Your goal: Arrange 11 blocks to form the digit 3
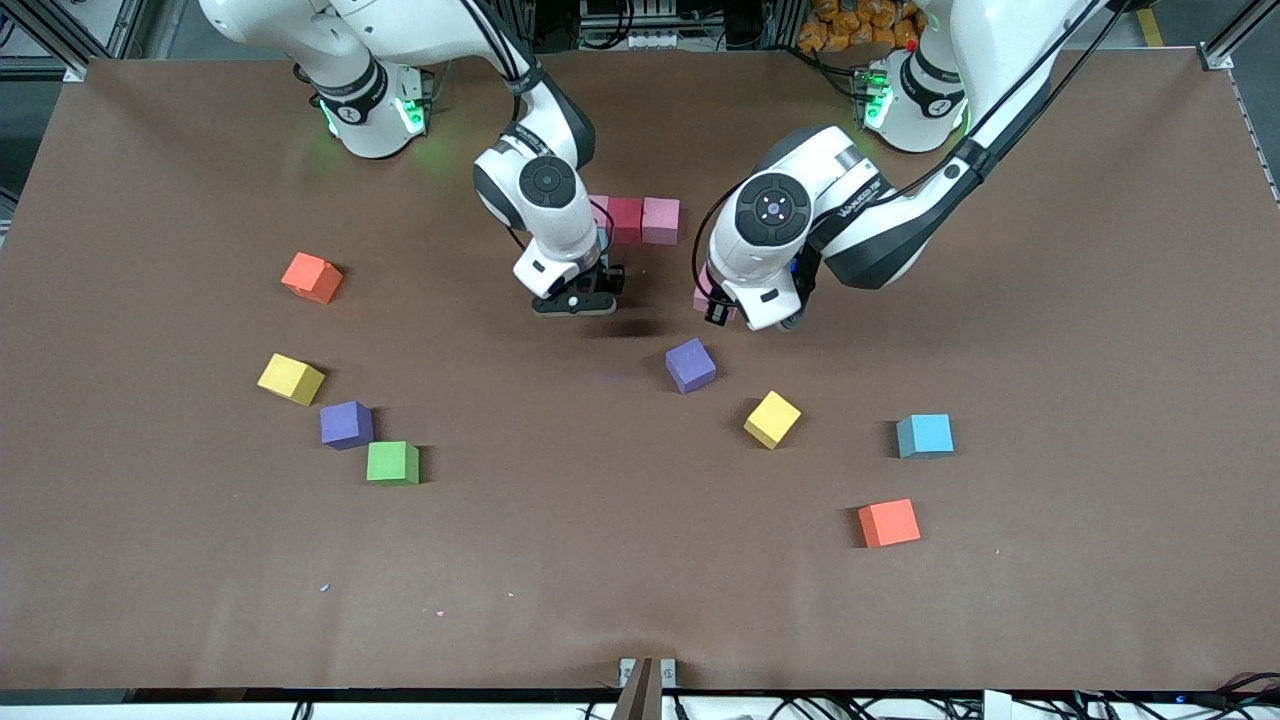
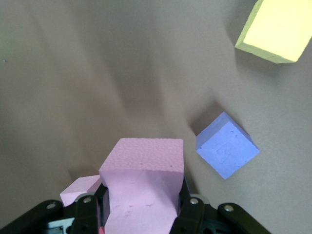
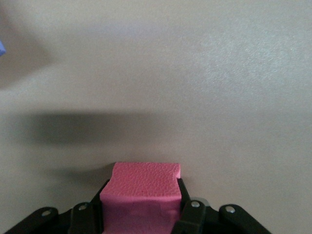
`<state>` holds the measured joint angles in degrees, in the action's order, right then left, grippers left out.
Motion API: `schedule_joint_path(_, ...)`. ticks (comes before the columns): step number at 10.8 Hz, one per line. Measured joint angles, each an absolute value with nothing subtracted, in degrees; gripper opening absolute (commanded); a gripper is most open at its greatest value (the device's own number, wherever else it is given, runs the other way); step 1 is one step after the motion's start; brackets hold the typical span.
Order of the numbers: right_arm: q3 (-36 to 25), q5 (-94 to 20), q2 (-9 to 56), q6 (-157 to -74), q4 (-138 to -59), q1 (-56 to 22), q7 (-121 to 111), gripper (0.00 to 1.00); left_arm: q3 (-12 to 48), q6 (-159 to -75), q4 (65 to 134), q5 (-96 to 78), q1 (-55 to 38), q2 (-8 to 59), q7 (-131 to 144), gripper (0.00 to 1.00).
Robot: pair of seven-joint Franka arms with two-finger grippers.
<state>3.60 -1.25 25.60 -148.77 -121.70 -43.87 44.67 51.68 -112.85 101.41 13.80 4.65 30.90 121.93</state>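
L gripper [image 2: 141,214] mid-frame, jaws clamped on pink cube [image 2: 144,183]; R gripper [image 3: 141,214] just beside, jaws clamped on hot-pink cube [image 3: 141,192]; red/pink row [image 1: 640,220] upper centre; other cubes loose on bench [image 1: 150,560].

Largely hidden in the front view under the left arm's wrist: a pale pink block [image 1: 702,296], only a sliver showing. Cut off by the left wrist view's edge: a yellow block [image 2: 278,29]. Barely a purple corner [image 3: 2,48] at the right wrist view's edge. Both held pink blocks' lower parts masked by the jaws
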Motion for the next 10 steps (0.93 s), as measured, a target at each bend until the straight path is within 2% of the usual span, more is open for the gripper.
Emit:
schedule_joint_path(5,3.6,-1.2,25.6,-148.8,-121.7,-44.4,44.8,0.00,52.3,-113.6,101.5,13.8,4.6,30.9,122.2,0.00)
schedule_joint_path(10,3.5,-1.2,25.5,-148.8,-121.9,-44.4,44.8,0.00,52.4,-117.8,103.3,13.8,4.7,30.9,126.9,0.00)
